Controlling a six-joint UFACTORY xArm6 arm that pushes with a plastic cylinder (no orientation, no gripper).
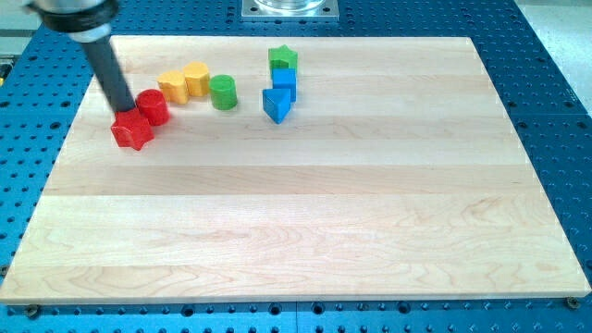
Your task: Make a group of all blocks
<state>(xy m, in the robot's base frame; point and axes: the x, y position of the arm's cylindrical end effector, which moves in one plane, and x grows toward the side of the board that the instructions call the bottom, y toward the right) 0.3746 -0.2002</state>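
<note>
My tip [123, 110] touches the top-left side of the red star block [132, 130] at the board's upper left. A red cylinder [154, 106] sits just to its upper right, touching it. A yellow pentagon-like block [172, 87] and a yellow heart-like block [195, 79] follow in a curved row, then a green cylinder [223, 92]. Further to the view's right stand a green star [283, 58], a blue cube [284, 80] and a blue triangle block [276, 104], stacked closely in a column, apart from the green cylinder.
The wooden board [305, 213] lies on a blue perforated table [555, 83]. A metal mount [289, 7] shows at the view's top edge. The rod's dark body [92, 37] leans in from the top left.
</note>
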